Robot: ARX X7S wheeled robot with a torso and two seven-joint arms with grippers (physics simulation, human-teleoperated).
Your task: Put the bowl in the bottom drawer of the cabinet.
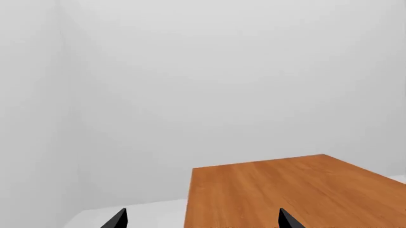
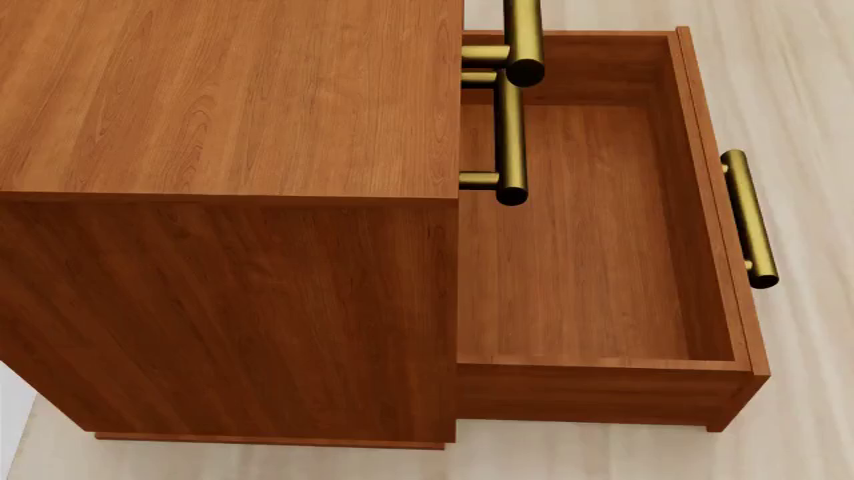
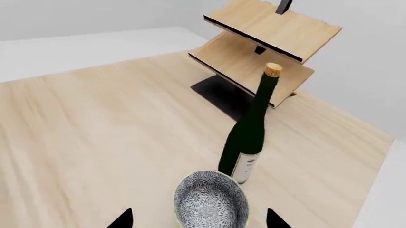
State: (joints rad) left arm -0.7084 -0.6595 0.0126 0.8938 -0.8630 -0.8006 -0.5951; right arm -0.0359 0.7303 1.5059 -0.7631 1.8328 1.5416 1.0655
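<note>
Right wrist view is showing the bowl sitting upright on the pale worktop, just beside a green bottle. The right end effector is hovering spread around it, gripping nothing. Being ceramic, it is likely rigid, smooth and breakable; gripping across the rim is advisable. The bottom drawer is standing open.

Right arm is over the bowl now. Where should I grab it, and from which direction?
Take the bowl by its rim, one finger inside and one outside, coming from above. It sits upright and open-topped between the right hand's spread fingertips. Pick the rim section away from the green bottle, which stands close beside it.
</note>
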